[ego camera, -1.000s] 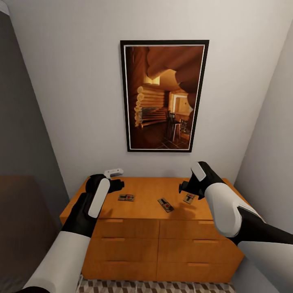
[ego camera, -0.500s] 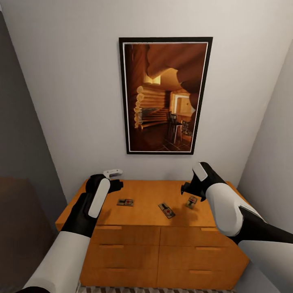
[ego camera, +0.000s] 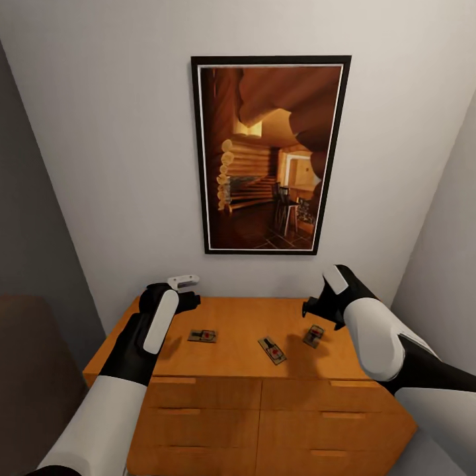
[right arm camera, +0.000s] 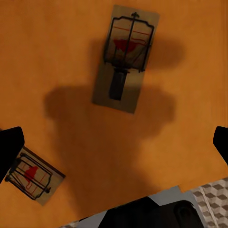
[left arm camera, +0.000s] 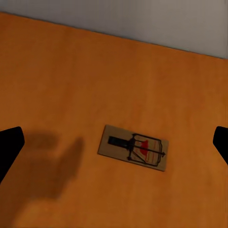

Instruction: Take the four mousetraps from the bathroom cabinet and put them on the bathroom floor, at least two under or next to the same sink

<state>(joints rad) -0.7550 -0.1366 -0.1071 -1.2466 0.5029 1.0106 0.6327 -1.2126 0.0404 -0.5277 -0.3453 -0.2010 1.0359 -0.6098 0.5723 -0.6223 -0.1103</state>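
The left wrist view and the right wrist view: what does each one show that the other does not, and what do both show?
Left wrist view: one mousetrap lying flat, and a strip of pale wall behind the cabinet top.

Right wrist view: two mousetraps, one near the middle and one at the edge of the picture, plus a corner of patterned floor tiles past the cabinet's edge.

Both: the orange wooden cabinet top, with each gripper's dark fingertips wide apart at the picture's sides, holding nothing.

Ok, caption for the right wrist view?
Open right gripper above two mousetraps on the orange cabinet top.
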